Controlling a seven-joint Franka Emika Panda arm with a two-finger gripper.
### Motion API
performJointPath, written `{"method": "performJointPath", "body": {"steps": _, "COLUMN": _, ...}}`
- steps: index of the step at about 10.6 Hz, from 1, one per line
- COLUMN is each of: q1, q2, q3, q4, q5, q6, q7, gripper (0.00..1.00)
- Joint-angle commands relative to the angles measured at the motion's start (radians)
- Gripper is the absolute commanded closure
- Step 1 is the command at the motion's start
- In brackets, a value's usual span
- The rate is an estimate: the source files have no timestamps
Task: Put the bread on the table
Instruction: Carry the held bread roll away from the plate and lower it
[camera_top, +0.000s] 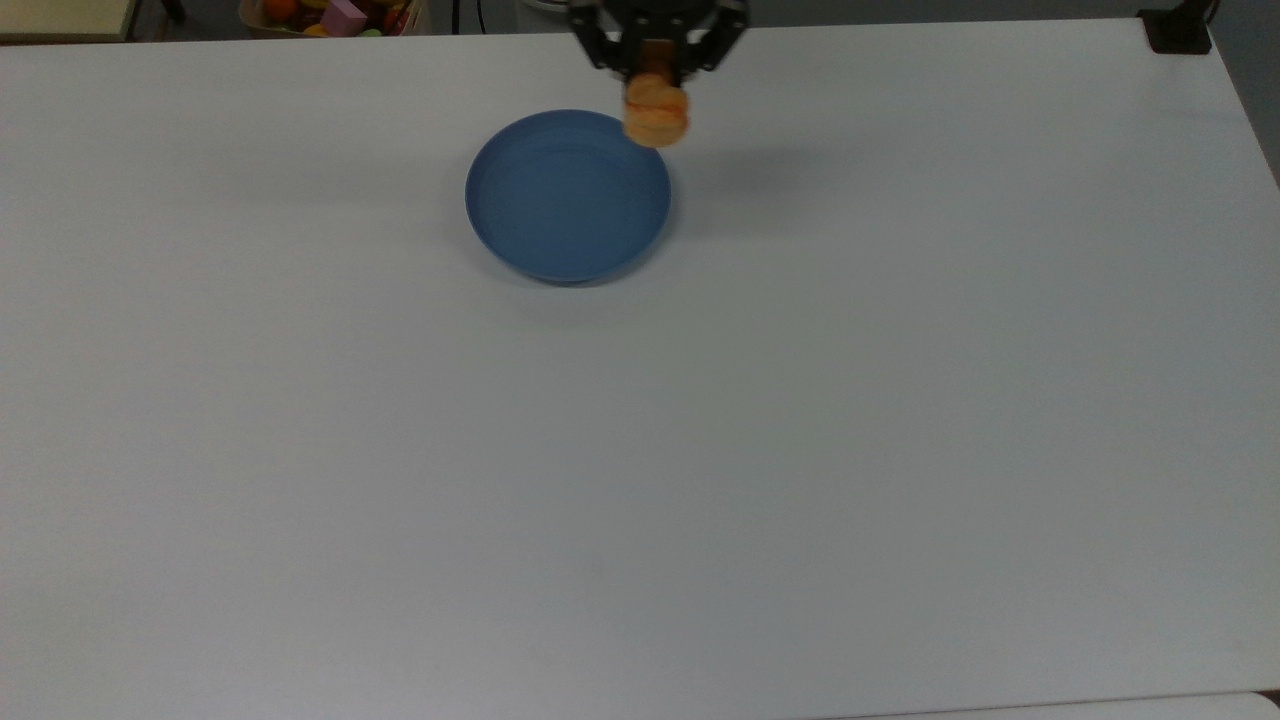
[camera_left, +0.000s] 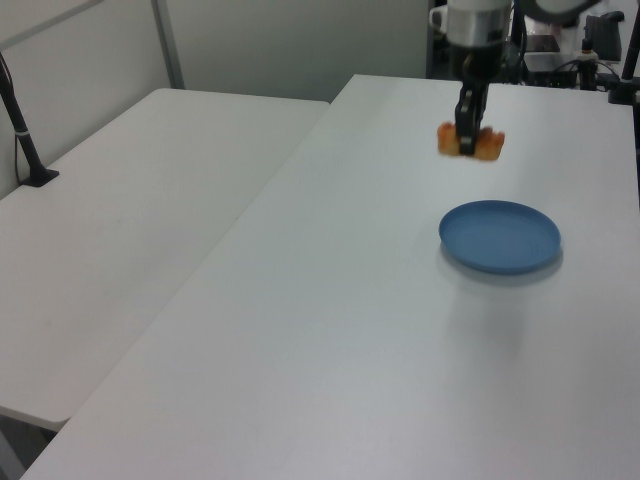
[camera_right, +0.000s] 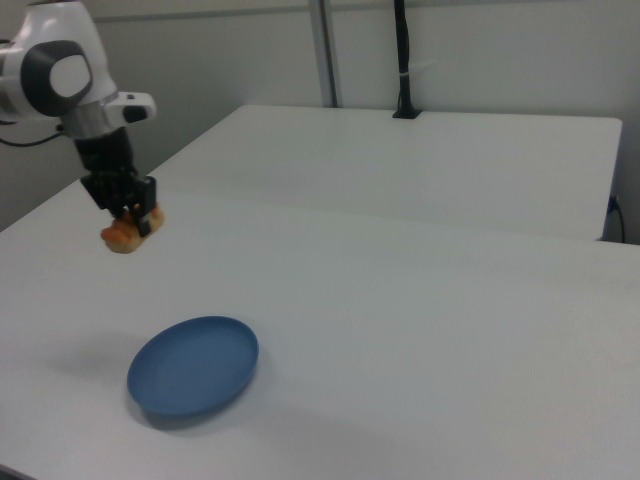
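Clamped around the bread (camera_top: 656, 112), my hand (camera_left: 467, 137) hangs in the air beside the blue plate (camera_top: 568, 195), above the table (camera_top: 700, 450). I judge the loaf light and soft, so a firm squeeze could dent it; the grip across its middle, as I see it in the left view, looks sensible. Top view cuts off the arm, and motion blurs the bread's ridges
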Motion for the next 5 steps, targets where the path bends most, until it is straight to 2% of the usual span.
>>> {"method": "performJointPath", "body": {"steps": 1, "q1": 0.143, "q2": 0.108, "q3": -0.009, "q4": 0.038, "q5": 0.001, "q6": 0.113, "q7": 0.175, "gripper": 0.62}}
{"method": "performJointPath", "body": {"steps": 3, "q1": 0.244, "q2": 0.174, "q3": -0.009, "q4": 0.040, "q5": 0.001, "q6": 0.206, "q7": 0.249, "gripper": 0.61}}
{"method": "performJointPath", "body": {"steps": 5, "q1": 0.309, "q2": 0.246, "q3": -0.007, "q4": 0.041, "q5": 0.002, "q6": 0.326, "q7": 0.370, "gripper": 0.59}}
